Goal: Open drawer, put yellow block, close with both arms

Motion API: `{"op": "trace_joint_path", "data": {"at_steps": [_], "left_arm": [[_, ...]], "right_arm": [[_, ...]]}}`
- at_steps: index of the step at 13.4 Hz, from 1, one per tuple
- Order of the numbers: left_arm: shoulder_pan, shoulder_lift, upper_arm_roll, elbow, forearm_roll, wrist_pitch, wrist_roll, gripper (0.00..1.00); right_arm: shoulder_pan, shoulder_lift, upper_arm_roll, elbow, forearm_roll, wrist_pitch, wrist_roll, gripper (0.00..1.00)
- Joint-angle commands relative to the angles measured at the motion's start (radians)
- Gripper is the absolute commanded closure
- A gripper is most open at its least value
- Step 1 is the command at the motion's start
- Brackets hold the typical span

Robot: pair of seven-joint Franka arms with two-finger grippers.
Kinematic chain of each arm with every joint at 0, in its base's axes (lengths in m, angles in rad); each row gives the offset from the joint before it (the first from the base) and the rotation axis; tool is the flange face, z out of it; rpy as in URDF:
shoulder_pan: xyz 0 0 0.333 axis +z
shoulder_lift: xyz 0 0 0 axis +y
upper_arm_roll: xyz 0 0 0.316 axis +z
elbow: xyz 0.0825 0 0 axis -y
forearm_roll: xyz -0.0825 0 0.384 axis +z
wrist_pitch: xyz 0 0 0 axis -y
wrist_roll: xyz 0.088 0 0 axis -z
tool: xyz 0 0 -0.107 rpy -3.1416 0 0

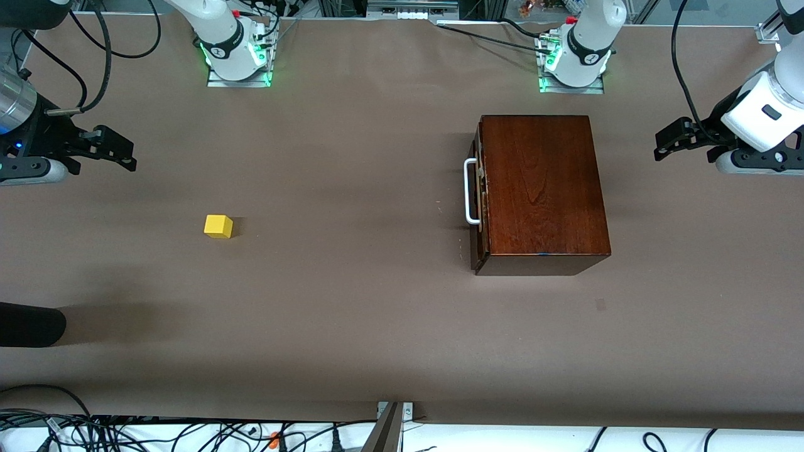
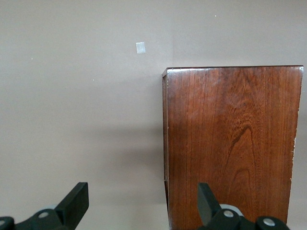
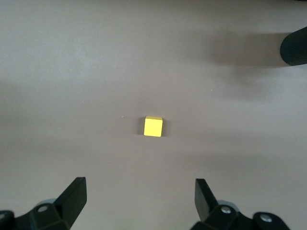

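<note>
- Left wrist view: our left gripper (image 2: 139, 203) hangs with fingers spread wide, holding nothing, over bare table at the left arm's end, beside the wooden box (image 2: 232, 143).
- Right gripper (image 3: 136, 201) is also wide and empty, up over the table at the right arm's end, with the yellow block (image 3: 153, 126) straight ahead in its wrist view.
- The drawer (image 1: 475, 191) looks shut, front flush with the box, white handle (image 1: 470, 191) facing the right arm's end.
- Step in hand, as we judge it: opening. We'd hook the handle square on and pull straight along the slide; the other arm should brace the box, since it could skate on the table.
- Yellow block sits alone toward the right arm's end, well apart from the box; leave it until the drawer is out.
- Surface: flat brown table (image 1: 377, 314), matte; one small pale mark near the box.
- Room: cables along the near edge, a dark rounded object (image 1: 31, 324) poking in at the right arm's end.
</note>
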Motion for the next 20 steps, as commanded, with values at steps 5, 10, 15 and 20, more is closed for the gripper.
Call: {"op": "trace_joint_path", "data": {"at_steps": [5, 10, 15, 20], "left_arm": [[0.008, 0.007, -0.004, 0.031, -0.019, -0.029, 0.028, 0.00], [0.007, 0.014, -0.004, 0.033, -0.020, -0.029, 0.022, 0.00], [0.001, 0.034, -0.016, 0.046, -0.022, -0.064, 0.023, 0.00], [-0.039, 0.057, -0.018, 0.062, -0.023, -0.073, 0.026, 0.00]], "right_arm": [[-0.004, 0.004, 0.005, 0.019, -0.002, -0.007, 0.001, 0.00], [-0.004, 0.004, 0.005, 0.019, -0.002, -0.008, 0.001, 0.00], [-0.004, 0.004, 0.005, 0.019, -0.002, -0.010, 0.001, 0.00], [-0.004, 0.004, 0.005, 0.019, -0.002, -0.011, -0.001, 0.00]]}}
